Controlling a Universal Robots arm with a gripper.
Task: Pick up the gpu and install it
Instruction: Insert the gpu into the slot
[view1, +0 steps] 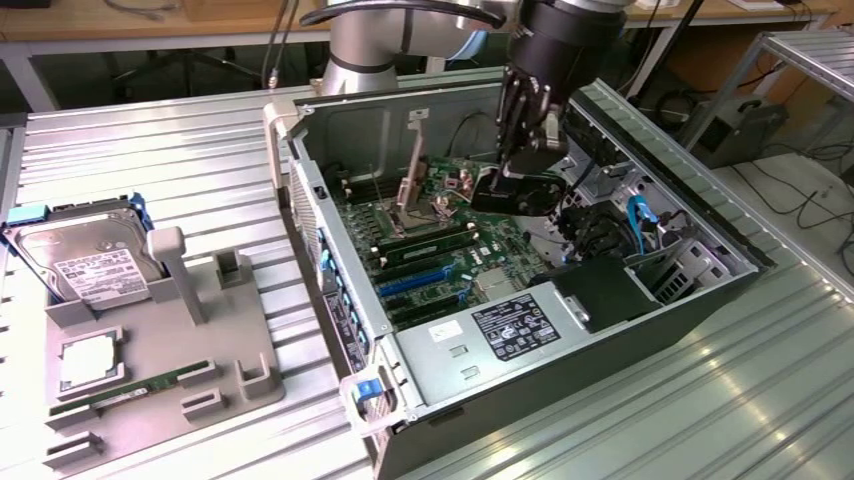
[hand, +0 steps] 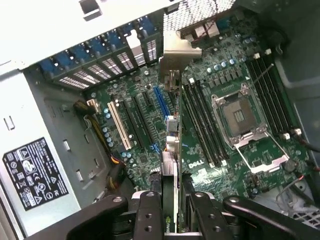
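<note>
One gripper (view1: 530, 150) is holding one gpu (view1: 518, 192) inside one computer case (view1: 561, 392), where one power supply (view1: 514, 330) is sitting. Beside that case, one grey tray (view1: 247, 345) is carrying one hard drive (view1: 87, 265), one silver chip (view1: 91, 362) and one memory stick (view1: 127, 392).

Open computer case (view1: 304, 200) holds a green motherboard (view1: 441, 255). At the exterior view's left, a grey tray (view1: 234, 330) carries a hard drive (view1: 83, 262).

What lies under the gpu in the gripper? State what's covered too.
Under the gpu, clamped in the gripper, lies the motherboard: a blue expansion slot on one side, memory slots and empty CPU socket on the other. The strip directly beneath is covered.
</note>
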